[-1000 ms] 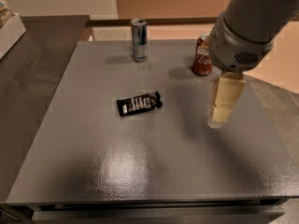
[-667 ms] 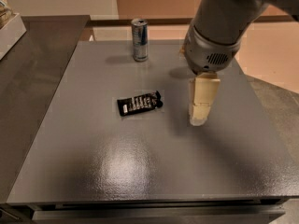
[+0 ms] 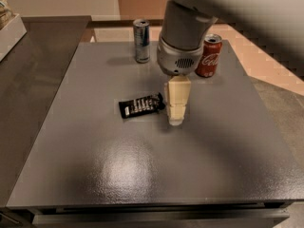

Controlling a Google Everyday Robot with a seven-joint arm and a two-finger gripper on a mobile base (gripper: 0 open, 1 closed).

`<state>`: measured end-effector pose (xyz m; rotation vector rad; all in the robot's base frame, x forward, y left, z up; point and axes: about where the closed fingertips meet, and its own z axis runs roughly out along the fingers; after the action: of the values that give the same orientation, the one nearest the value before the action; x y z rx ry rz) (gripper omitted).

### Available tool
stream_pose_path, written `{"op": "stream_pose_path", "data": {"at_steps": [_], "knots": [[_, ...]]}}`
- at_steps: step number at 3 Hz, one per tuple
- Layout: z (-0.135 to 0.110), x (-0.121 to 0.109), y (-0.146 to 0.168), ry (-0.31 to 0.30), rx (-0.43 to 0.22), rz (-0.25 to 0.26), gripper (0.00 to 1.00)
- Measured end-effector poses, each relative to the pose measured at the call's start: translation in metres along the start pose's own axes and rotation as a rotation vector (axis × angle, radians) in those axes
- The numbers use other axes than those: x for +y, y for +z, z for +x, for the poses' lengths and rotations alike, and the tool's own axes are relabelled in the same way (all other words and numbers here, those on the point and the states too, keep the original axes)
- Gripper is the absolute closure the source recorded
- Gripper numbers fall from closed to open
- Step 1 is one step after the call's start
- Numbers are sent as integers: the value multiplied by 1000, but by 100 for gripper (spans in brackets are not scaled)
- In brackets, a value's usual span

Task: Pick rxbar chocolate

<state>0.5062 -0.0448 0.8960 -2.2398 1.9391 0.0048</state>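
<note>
The rxbar chocolate (image 3: 141, 105) lies flat on the grey table (image 3: 142, 175), lettering up, so it can likely be taken from above. Just beside one short end of the bar hangs the gripper (image 3: 175, 120), pointing down, probably lining up; whether it is open or closed cannot be told. Beyond the bar, well apart, stand a slim silver-blue can (image 3: 141, 41) and a Coca-Cola can (image 3: 209, 56).

- We've only got one view: high up by the near edge of the table (image 3: 95, 175), looking down and across to the far side.
- Fairly close in; the gripper (image 3: 175, 120) hangs mid-frame, low over it.
</note>
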Motion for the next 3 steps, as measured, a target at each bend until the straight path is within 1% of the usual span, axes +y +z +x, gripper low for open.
{"op": "stream_pose_path", "data": {"at_steps": [2, 3], "knots": [[-29, -9, 32, -47, -11, -39, 0], [-35, -9, 45, -53, -5, -56, 0]]}}
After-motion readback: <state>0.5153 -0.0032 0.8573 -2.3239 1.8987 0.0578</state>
